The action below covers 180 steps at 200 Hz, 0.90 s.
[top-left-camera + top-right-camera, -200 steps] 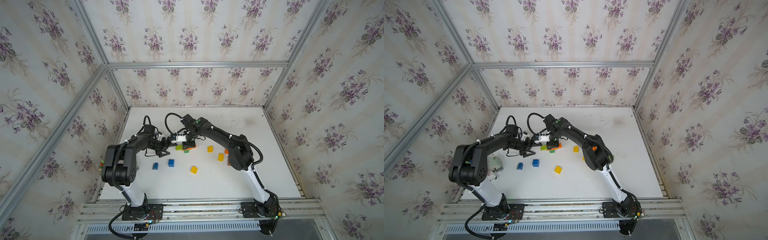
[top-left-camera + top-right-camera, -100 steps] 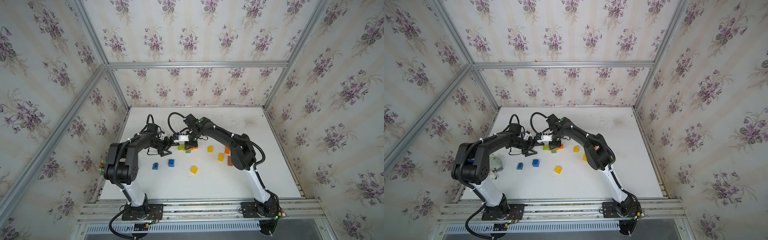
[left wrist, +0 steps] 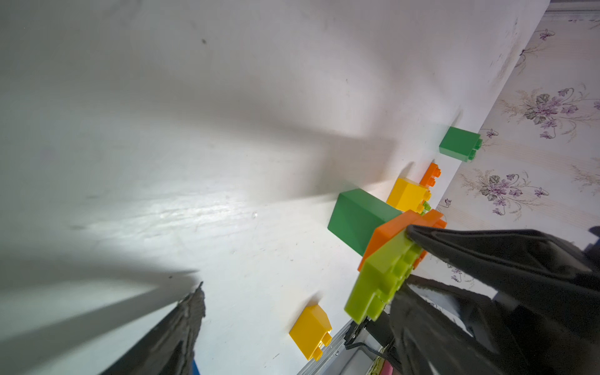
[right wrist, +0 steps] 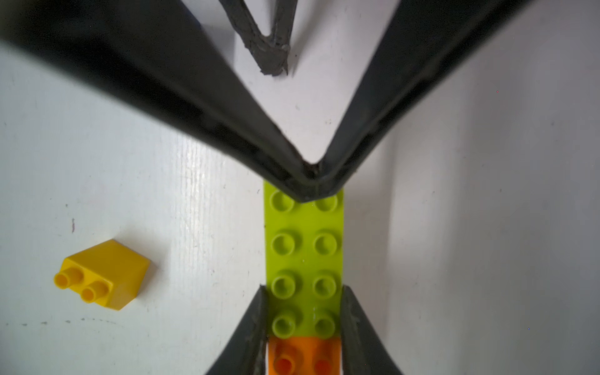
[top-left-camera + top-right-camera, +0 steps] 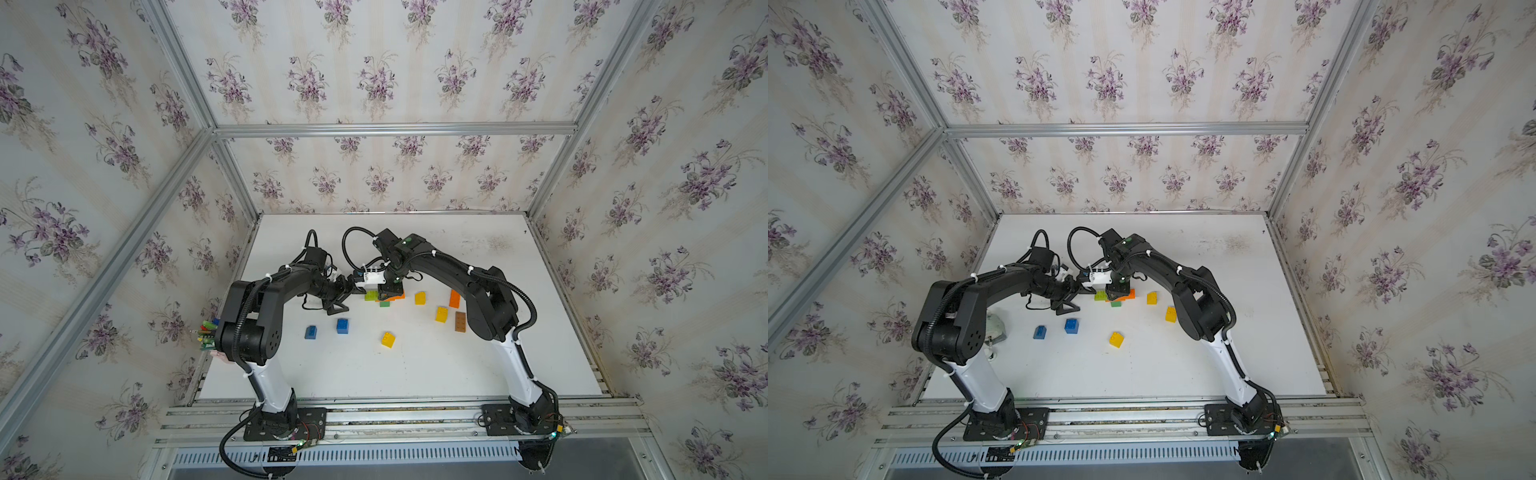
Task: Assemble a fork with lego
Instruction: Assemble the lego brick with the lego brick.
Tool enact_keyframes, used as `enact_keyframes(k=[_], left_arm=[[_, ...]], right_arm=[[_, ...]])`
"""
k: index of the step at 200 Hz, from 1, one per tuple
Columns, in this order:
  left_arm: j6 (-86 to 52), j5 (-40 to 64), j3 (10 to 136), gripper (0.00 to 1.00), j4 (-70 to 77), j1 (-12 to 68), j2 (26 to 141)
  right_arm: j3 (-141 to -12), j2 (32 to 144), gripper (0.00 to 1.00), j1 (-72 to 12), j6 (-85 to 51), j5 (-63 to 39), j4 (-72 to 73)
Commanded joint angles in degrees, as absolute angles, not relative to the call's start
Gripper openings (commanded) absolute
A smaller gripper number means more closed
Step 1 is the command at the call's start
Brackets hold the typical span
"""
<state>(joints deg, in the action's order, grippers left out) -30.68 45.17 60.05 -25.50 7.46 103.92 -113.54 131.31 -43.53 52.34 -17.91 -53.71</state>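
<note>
The lime brick [image 5: 371, 295] is hemmed in: the right gripper [image 4: 303, 292] clamps its long sides, the wide-spread left gripper [image 5: 345, 297] crowds its free end, and an orange brick [image 5: 395, 296] and dark green brick [image 5: 384, 304] block the other. Past the lime brick toward the back wall [image 5: 395, 174] the desk [image 5: 408, 225] lies bare; on the opposite side two blue bricks [image 5: 342, 326] and a yellow brick [image 5: 387, 339] stand well apart.

Lime brick [image 4: 305, 259], purple-floral wallpaper [image 5: 374, 75]
</note>
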Motion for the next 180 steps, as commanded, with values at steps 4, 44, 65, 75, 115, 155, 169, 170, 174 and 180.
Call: enact_keyframes(k=[4,44,65,75,115,155,169,170,174,180], left_arm=[[-32.3,52.19,60.81,0.91,-17.75,10.37,103.9],[-31.96,51.69,60.97,0.91,-19.03,9.7,102.47],[-32.08,51.55,59.97,0.91,-18.9,8.56,101.33],[-32.09,51.51,59.53,0.91,-18.94,7.97,100.71],[-31.7,52.0,57.3,0.92,-18.97,4.6,97.58],[-29.74,52.65,55.55,0.92,-20.96,0.06,94.35],[-28.68,52.56,55.29,0.92,-22.34,-1.29,93.64],[-28.62,52.56,55.29,0.92,-22.46,-1.39,93.62],[-28.23,52.47,55.24,0.92,-22.92,-1.67,93.43],[-27.76,52.25,55.15,0.92,-23.61,-2.18,93.26]], right_arm=[[-111.7,132.16,0.33,-45.33,50.93,-26.83,-42.76],[-109.71,132.48,0.32,-45.26,50.33,-24.35,-43.34],[-108.83,131.38,0.31,-45.26,49.49,-24.63,-40.78],[-108.34,130.49,0.31,-45.26,49.23,-25.41,-39.28],[-108.54,127.68,0.32,-45.35,47.67,-29.15,-34.03],[-110.44,128.05,0.34,-46.0,46.45,-29.88,-32.35],[-112.35,129.8,0.34,-46.47,46.11,-28.68,-33.19],[-112.47,129.94,0.34,-46.48,46.08,-28.58,-33.25],[-113.01,130.57,0.34,-46.58,46.06,-28.16,-33.64],[-113.88,131.36,0.35,-46.82,45.97,-27.68,-34.24]])
